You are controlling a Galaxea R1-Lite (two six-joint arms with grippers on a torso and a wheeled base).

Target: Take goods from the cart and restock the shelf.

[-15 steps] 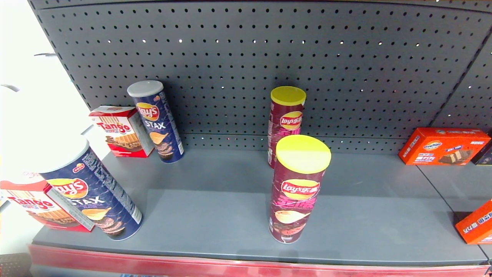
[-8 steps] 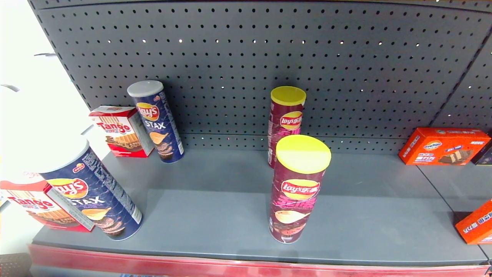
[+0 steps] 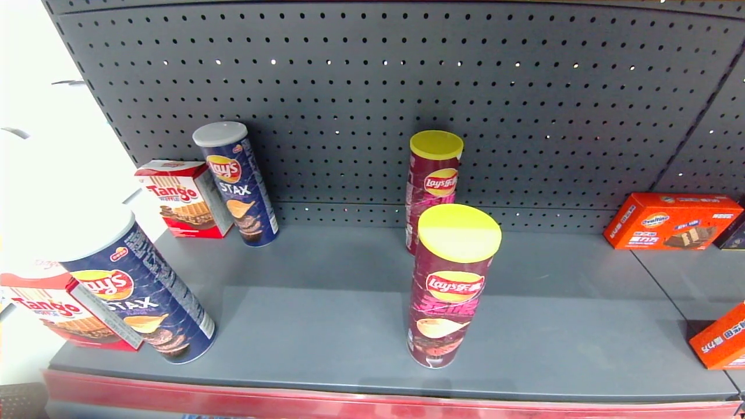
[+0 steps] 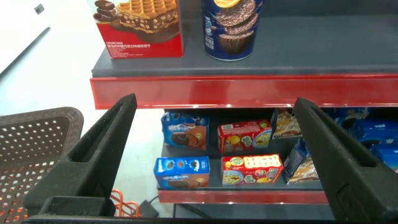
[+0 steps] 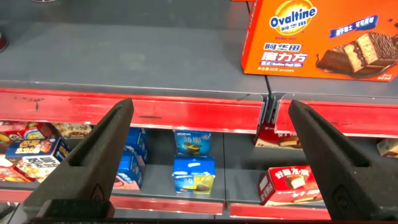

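Observation:
On the grey shelf [image 3: 326, 326] two maroon crisp cans with yellow lids stand upright, one near the front [image 3: 451, 285] and one behind it [image 3: 433, 183] by the pegboard. Two dark blue crisp cans stand at the left, one at the front [image 3: 137, 294] and one at the back [image 3: 236, 183], each beside a red wafer box [image 3: 183, 198]. My left gripper [image 4: 214, 158] is open below the shelf's red front edge [image 4: 249, 91], empty. My right gripper [image 5: 211, 158] is open too, empty, facing the shelf edge under an orange box [image 5: 320, 37].
Orange boxes [image 3: 672, 221] lie at the shelf's right end. A lower shelf holds several small snack boxes [image 4: 245, 137] and blue packs [image 5: 194, 173]. A dark perforated basket [image 4: 31, 146] shows beside the left gripper. Free shelf room lies between the blue and maroon cans.

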